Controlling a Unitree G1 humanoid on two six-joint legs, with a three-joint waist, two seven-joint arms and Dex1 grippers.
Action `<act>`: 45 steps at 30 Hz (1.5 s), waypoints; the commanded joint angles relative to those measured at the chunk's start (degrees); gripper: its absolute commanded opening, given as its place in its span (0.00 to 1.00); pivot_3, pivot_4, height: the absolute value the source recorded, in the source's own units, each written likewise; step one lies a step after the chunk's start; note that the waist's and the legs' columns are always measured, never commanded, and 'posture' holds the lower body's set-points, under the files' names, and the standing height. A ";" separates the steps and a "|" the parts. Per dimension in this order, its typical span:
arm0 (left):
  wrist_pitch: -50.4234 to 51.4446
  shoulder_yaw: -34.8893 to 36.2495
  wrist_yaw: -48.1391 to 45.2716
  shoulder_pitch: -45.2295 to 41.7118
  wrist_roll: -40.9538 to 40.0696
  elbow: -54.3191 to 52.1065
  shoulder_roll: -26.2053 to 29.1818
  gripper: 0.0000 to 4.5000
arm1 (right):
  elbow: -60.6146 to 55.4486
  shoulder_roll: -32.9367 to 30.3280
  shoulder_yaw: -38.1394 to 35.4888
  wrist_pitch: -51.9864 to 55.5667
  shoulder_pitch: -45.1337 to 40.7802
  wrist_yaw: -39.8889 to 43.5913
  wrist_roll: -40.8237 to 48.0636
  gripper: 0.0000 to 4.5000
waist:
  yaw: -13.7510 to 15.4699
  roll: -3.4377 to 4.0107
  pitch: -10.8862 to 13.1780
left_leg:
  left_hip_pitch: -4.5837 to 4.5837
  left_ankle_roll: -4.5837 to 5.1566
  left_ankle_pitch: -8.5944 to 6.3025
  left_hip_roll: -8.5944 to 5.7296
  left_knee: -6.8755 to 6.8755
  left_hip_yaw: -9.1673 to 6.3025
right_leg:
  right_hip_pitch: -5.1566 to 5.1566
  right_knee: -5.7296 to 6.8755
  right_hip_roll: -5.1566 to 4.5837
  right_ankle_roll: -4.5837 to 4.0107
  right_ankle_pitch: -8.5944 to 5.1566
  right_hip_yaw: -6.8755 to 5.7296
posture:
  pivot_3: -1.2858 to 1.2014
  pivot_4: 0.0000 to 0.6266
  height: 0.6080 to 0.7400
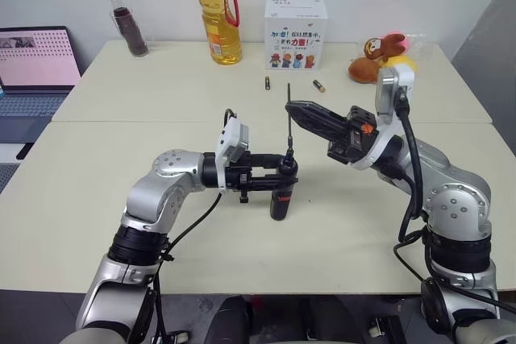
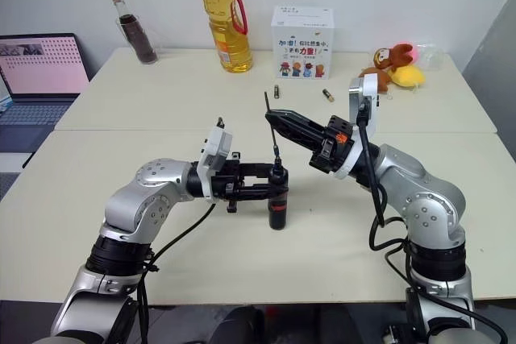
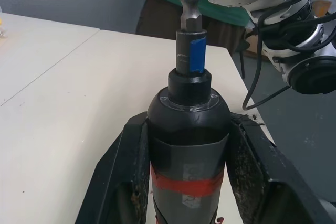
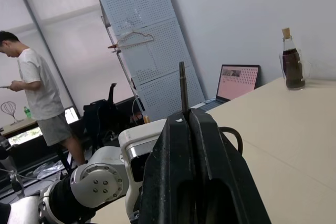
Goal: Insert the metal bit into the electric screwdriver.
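My two arms meet over the pale bench point(image 1: 97, 199), largest thing in sight, with a laptop point(image 1: 32, 70) far out beyond my left arm and an oil bottle point(image 1: 219, 14), a dark bottle point(image 1: 129, 26), a printed box point(image 1: 296, 34) and a plush toy point(image 1: 383, 54) ranged along the far edge, well beyond both sets of jaws.

My left jaws point(image 1: 278, 173) reach level toward my right side and are clamped on the electric screwdriver point(image 1: 282, 191), holding it upright with its butt well above the bench; in the left wrist view the black fingers point(image 3: 123, 182) press either side of the barrel above its red band. My right jaws point(image 1: 294, 109) are pressed together on the metal bit point(image 1: 289, 122), pinching it near its upper part so that it hangs straight down into the screwdriver's nose directly below them. Its lower end looks to be entering the collar, though I cannot tell how deep it sits.

Two small batteries point(image 1: 319, 85) lie on the bench beyond my right jaws, apart from the work.

The step in hand, as I judge it, is seating the bit. The next move calls for a straight downward press in line with the screwdriver, my left jaws holding firm, then letting go of the bit.
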 commanded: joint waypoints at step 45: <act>-2.71 0.45 0.49 0.18 0.16 -1.38 0.57 0.37 | -2.10 -8.38 3.20 0.86 1.97 6.04 -1.73 0.01 | -0.01 0.00 -0.01 | 0.10 0.02 0.01 0.00 0.00 0.01 | 0.08 0.02 0.01 0.00 0.00 0.00 | 0.52 0.24 1.00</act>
